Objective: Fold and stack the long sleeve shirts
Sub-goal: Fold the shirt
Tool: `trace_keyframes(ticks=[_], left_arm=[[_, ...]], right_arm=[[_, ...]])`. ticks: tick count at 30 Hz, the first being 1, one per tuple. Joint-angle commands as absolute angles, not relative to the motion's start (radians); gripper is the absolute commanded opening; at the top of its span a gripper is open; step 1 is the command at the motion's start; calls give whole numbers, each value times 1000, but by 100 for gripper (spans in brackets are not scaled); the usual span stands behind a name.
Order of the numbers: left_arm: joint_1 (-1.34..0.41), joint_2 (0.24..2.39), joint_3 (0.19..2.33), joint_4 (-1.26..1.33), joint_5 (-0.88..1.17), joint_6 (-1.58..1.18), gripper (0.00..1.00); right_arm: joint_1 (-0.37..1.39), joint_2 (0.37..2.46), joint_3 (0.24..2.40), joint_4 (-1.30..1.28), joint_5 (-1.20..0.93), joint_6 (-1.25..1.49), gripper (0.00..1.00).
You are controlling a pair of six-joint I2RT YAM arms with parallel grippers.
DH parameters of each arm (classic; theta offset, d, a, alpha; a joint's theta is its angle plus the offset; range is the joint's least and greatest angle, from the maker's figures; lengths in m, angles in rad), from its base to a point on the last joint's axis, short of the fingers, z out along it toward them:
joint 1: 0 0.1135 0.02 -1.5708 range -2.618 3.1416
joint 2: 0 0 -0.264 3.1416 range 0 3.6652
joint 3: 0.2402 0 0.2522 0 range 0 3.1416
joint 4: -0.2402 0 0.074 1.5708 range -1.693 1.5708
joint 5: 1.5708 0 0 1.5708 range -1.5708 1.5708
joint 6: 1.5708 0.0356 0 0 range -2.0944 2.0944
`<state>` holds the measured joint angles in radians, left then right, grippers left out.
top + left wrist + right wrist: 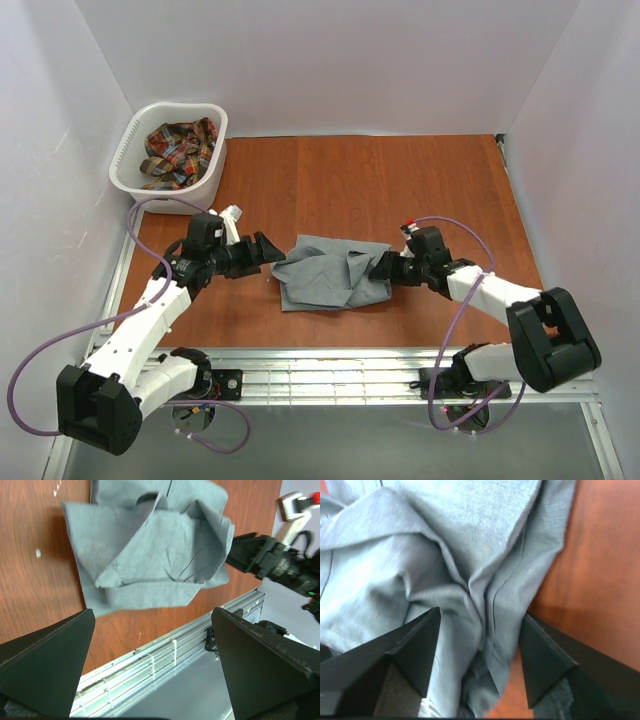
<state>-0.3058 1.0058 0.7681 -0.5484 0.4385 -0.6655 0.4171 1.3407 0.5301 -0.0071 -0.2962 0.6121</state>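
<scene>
Up close, dark fingers (415, 650) of the right gripper (481, 612) against the grey shirt (420, 540): parted, released, a raised ridge of cloth running between them yet not pinched. Meets the grey shirt at its right edge, tips over the rumpled cloth there. Left gripper (272, 250) just beside the grey shirt's left edge, spread wide and clasping nothing; between its two fingers (50, 660), bare wood, the aluminium rail and the grey floor past it. Grey shirt bunched into a rough rectangle between the two grippers, layers overlapping, loose folds and creases across the top. Lies on the brown wooden table (400, 180). Seen from the left wrist, right gripper's black body on the far side of the grey shirt, nose against the cloth. Aluminium rail (165, 655) on the near side of the grey shirt, a strip of wood between the two. Plaid shirt (180, 150), red, green and yellow, well apart from the grey shirt, beyond it and far to its left; sits heaped inside the white basket (125, 145), not touching the grey one.
</scene>
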Motion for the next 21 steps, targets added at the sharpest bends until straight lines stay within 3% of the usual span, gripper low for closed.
trace_keyframes(ticks=[1, 7, 12, 17, 21], left_arm=[[-325, 969, 733, -531, 443, -710, 89], [-368, 1017, 690, -511, 396, -749, 87], [-403, 1069, 672, -454, 388, -769, 82], [-433, 1137, 693, -434, 379, -775, 82], [-440, 1163, 704, -431, 359, -772, 81]], right_arm=[[426, 1237, 606, -156, -210, 396, 59], [552, 1075, 741, -278, -71, 212, 61], [615, 1100, 795, -275, -63, 192, 60], [595, 1140, 756, -316, 40, 293, 57], [517, 1120, 666, -324, -79, 373, 50]])
